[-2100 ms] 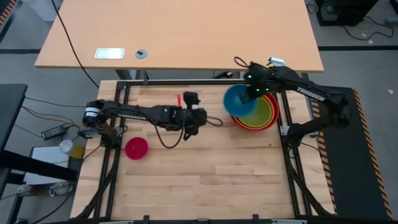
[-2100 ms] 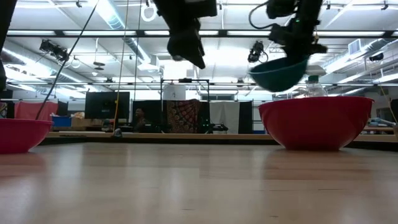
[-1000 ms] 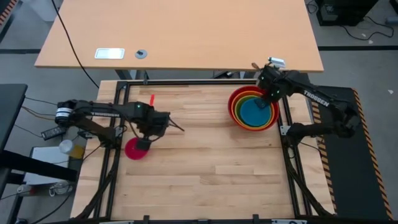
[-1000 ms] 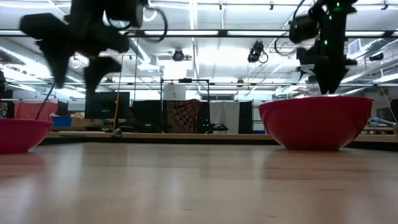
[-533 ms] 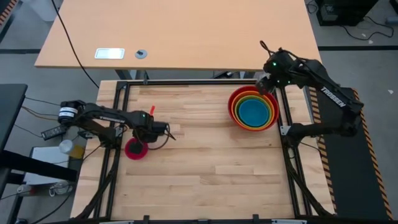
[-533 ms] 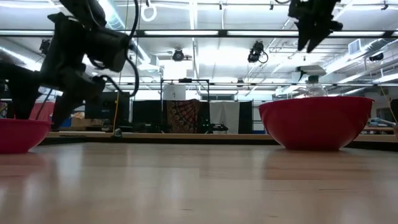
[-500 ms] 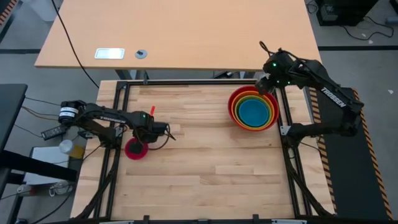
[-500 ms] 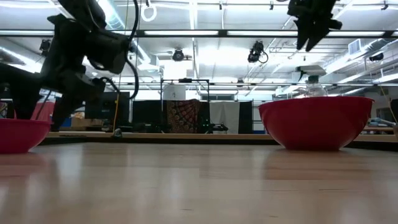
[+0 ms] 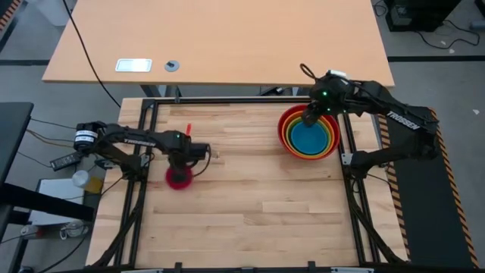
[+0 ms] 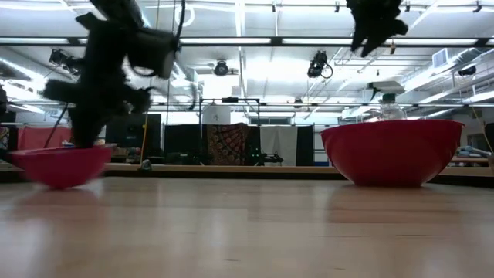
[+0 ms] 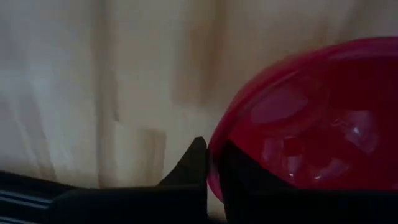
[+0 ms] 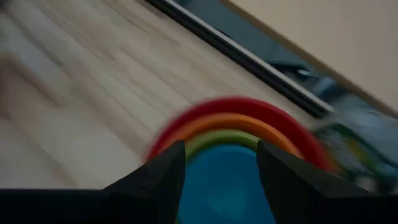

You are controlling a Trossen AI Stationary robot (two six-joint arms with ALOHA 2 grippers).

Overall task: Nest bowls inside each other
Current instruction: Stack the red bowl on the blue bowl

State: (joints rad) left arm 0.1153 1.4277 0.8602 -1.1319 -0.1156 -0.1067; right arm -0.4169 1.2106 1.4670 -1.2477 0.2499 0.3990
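The small pink bowl [image 9: 179, 180] is at the table's left, seen in the low view as a blurred bowl [image 10: 60, 165]. My left gripper [image 11: 211, 163] stands over its far edge, pointing down, shut on its rim. At the right the red bowl [image 9: 285, 130] holds the orange bowl [image 9: 290, 123], the green bowl [image 9: 296, 123] and the blue bowl [image 9: 309, 139], one inside the other. My right gripper [image 12: 221, 163] hangs open high above that stack's far rim, holding nothing; the low view shows this gripper [image 10: 374, 31] well above the red bowl [image 10: 392, 153]. My left gripper pinches the pink bowl's rim [image 11: 216, 140] at its far side, one finger [image 11: 189, 165] outside the wall and the other [image 11: 245, 171] inside. The fingers come from above, pointing down. The bowl sits upright at table height; whether its base touches the wood I cannot tell.
A black metal frame [image 9: 227, 99] borders the wooden table top. A larger tan table [image 9: 220, 42] stands beyond it with a small white card [image 9: 133, 65] and a round disc [image 9: 172, 66]. Bare wood lies between the pink bowl and the stack.
My left gripper has sunk onto the pink bowl, rolled, shut on its rim, and drawn the bowl a little toward the table's right. My right gripper has risen, open, out of the stack, leaving the blue bowl inside the green one.
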